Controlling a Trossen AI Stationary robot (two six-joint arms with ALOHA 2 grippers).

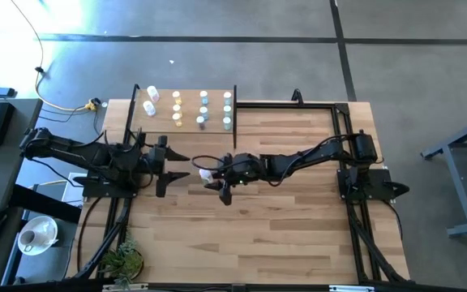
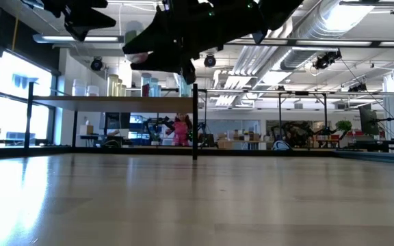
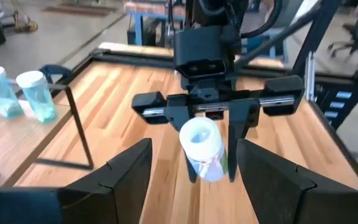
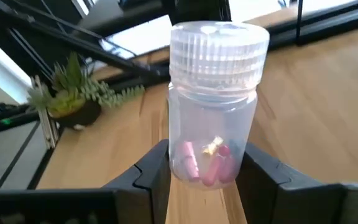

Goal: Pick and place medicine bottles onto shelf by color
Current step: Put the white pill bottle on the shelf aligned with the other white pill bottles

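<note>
Right fingers clamp a clear ribbed-cap bottle of pink capsules; left fingers spread empty.

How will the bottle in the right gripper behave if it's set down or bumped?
The bottle is clear, ribbed-capped and holds only a few pink capsules, so it is probably very light and rigid. Tall for its base, it may tip easily, then roll. Its smooth wall between the right gripper fingers could slip under a loose grip.
</note>
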